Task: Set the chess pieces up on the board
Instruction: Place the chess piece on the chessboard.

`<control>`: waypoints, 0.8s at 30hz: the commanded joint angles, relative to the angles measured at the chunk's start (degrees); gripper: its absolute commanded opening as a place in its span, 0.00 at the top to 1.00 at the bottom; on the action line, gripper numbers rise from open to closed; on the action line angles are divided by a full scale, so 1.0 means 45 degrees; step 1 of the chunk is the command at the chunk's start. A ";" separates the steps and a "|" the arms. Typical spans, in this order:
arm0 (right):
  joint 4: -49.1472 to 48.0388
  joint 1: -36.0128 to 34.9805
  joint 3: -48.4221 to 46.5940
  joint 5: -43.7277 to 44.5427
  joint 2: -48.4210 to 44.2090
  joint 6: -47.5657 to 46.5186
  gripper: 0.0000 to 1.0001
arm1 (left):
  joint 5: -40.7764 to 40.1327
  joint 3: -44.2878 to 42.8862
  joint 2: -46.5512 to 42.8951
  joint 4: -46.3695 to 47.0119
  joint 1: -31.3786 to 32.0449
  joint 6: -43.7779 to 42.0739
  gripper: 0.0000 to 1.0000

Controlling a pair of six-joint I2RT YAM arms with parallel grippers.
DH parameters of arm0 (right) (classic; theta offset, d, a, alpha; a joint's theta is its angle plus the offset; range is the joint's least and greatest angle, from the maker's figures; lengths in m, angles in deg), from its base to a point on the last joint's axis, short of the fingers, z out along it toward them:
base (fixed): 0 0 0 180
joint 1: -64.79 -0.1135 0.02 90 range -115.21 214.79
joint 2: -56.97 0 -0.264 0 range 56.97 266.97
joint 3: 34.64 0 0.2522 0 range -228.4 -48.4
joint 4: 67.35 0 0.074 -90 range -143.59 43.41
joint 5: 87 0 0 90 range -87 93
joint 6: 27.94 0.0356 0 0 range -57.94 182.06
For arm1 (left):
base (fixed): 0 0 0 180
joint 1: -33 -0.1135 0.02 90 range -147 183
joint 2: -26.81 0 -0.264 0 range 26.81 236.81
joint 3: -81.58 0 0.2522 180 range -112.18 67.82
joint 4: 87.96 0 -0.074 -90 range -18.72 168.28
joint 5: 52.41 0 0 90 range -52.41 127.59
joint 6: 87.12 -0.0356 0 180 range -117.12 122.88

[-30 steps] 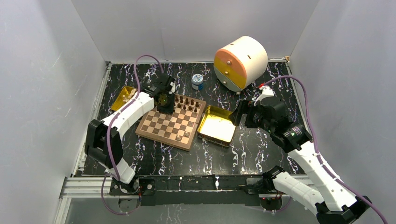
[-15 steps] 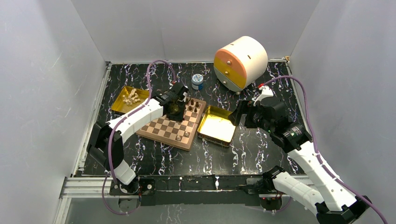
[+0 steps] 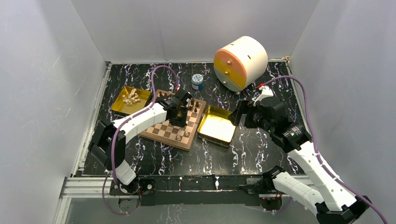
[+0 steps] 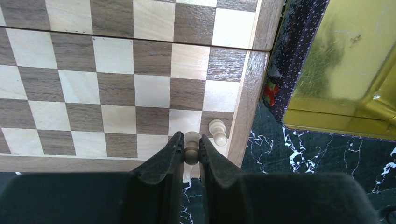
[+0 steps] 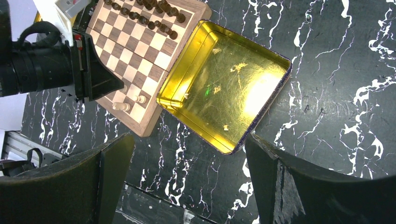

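Note:
The board [image 3: 161,129] lies left of centre, with dark chess pieces [image 5: 159,18] lined along its far rows. My left gripper [image 4: 190,151] is shut on the head of a pale pawn [image 4: 190,155], base down, over the board's near right corner. Another pale pawn [image 4: 217,131] stands one square in from the corner, just right of it. From above, two pale pawns [image 3: 179,138] show by the board's near edge. More pale pieces [image 3: 132,97] sit in the left gold tray [image 3: 119,106]. My right gripper [image 5: 188,140] hangs wide open beside the right tray, holding nothing.
An empty gold tray [image 3: 217,126] lies against the board's right side. A round cream, orange and yellow drawer unit [image 3: 240,63] stands at the back right, a small blue jar [image 3: 197,81] to its left. Grey walls close in three sides.
My left arm has moved a short way over the board toward its near right corner, gripper shut throughout. The right arm has not moved.

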 commanded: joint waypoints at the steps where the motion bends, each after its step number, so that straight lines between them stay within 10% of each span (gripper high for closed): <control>1: -0.0767 0.0050 0.0045 -0.0003 -0.0140 0.0122 0.01 | -0.0294 0.0380 0.0094 0.0219 0.0111 0.0210 0.88; 24: -0.0773 0.0038 0.0075 -0.0052 -0.0131 0.0160 0.01 | -0.0393 0.0781 0.0820 0.0600 0.0210 0.0153 0.87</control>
